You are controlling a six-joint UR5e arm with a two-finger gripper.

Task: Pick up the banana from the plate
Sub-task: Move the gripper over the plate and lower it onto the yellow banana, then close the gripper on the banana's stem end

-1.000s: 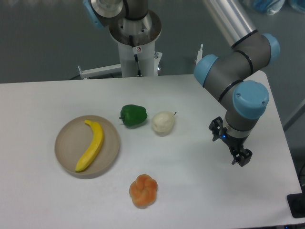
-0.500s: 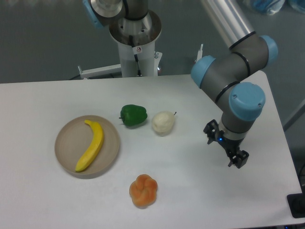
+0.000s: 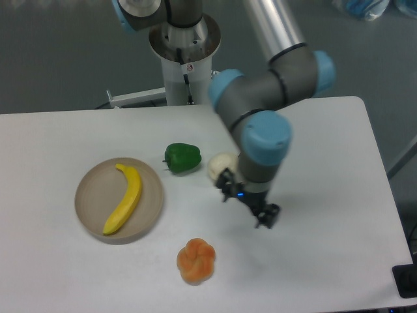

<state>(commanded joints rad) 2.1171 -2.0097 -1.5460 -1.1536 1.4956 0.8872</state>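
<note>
**Banana on plate, gripper well to its right**

- Plate (image 3: 88, 210): round, beige, low rim; sits at the left of the table (image 3: 58, 137).
- Banana (image 3: 125, 197): lies inside the plate, wholly within the rim. Long axis runs from upper end near the plate's top to lower-left end near the plate's bottom edge, a steep diagonal, curve bulging to the right. Nothing touches it.
- Green pepper (image 3: 182, 157): just right of the plate, apart from it.
- Orange bun (image 3: 196, 260): nearer the front, between plate and gripper in left-right order.
- Pale pear (image 3: 220, 164): beside the pepper, partly hidden by the wrist.
- Gripper (image 3: 247, 207): black, pointing down at the table, well apart from the banana, which lies to its left in the picture and at about the same depth. Fingers appear spread with nothing between them. Bare table beneath.
- Arm: reaches in from the upper right, elbow bent, wrist over the pear.

Judgement: the next move is a leftward traverse, with wrist turned so the fingers close across the banana's width.
</note>
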